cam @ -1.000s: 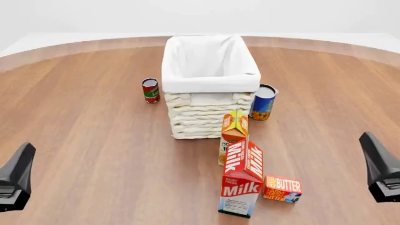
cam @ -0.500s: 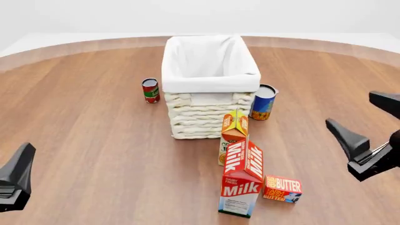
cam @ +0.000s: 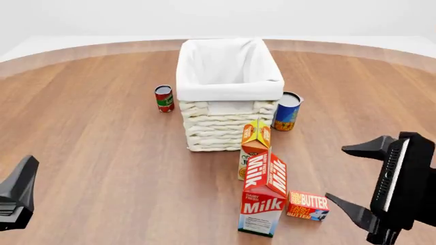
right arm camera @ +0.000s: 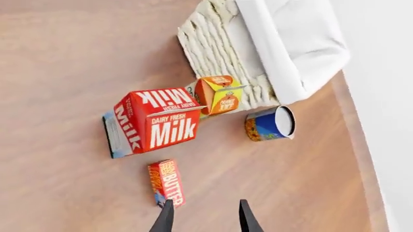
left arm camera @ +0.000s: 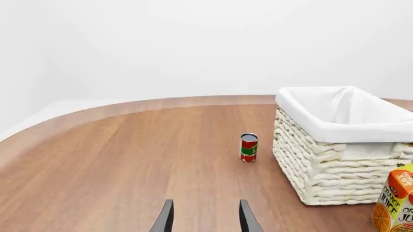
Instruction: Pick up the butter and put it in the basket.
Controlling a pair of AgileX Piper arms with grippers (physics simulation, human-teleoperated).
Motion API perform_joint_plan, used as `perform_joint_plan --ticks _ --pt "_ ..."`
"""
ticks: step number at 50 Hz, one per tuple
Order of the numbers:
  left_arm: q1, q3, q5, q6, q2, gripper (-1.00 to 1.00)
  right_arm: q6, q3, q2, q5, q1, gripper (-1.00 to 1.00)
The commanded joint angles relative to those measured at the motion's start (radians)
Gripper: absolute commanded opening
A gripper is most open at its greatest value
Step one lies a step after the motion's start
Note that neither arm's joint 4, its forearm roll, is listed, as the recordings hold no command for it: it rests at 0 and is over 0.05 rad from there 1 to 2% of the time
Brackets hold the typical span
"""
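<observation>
The butter [cam: 308,205] is a small flat red-orange box lying on the table just right of the milk carton [cam: 264,196]. The right wrist view shows the butter [right arm camera: 167,182] just ahead of one fingertip [right arm camera: 166,215]. My right gripper [cam: 336,173] hangs open to the right of the butter, fingers spread one behind the other, nothing between them. The cream wicker basket [cam: 230,93] with its white liner stands mid-table, beyond the cartons; it appears again in both wrist views [left arm camera: 322,130] [right arm camera: 213,46]. My left gripper [left arm camera: 205,220] is open near the front left edge [cam: 20,189], far from the butter.
An orange juice carton [cam: 256,140] stands between the milk carton and the basket's near wall. A blue can [cam: 287,111] stands at the basket's right front corner and a red can [cam: 164,98] to its left. Bare wood lies around the left arm.
My right gripper has swung in from the right edge toward the butter, turned on its side, and now sits lower and closer to it. The left arm has not moved.
</observation>
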Motion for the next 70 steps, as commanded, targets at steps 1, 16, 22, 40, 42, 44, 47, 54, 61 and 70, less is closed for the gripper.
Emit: perform_joint_plan --ticks 1,16,22,40,42,44,47,54,61,70 --pt "0.0 0.0 0.0 0.0 0.0 1.0 -0.099 0.032 0.012 0.137 0.029 1.0" --pt "0.0 0.0 0.0 0.0 0.0 1.0 -0.161 0.108 0.096 0.059 -0.02 1.0" --pt "0.0 0.0 0.0 0.0 0.0 1.0 -0.137 0.123 0.171 -0.015 0.01 1.0" --pt "0.0 0.0 0.0 0.0 0.0 1.0 -0.122 0.145 0.361 -0.198 0.02 1.0" --pt "0.0 0.0 0.0 0.0 0.0 1.0 -0.13 0.154 0.384 -0.224 0.01 1.0" --pt "0.0 0.0 0.0 0.0 0.0 1.0 -0.132 0.157 0.395 -0.232 0.005 1.0" --pt "0.0 0.0 0.0 0.0 0.0 1.0 -0.134 0.156 0.4 -0.236 -0.003 1.0" --pt "0.0 0.0 0.0 0.0 0.0 1.0 -0.147 0.171 0.4 -0.243 -0.031 1.0" --pt "0.0 0.0 0.0 0.0 0.0 1.0 -0.145 0.175 0.411 -0.262 -0.037 1.0" --pt "0.0 0.0 0.0 0.0 0.0 1.0 -0.156 0.193 0.424 -0.289 -0.063 1.0"
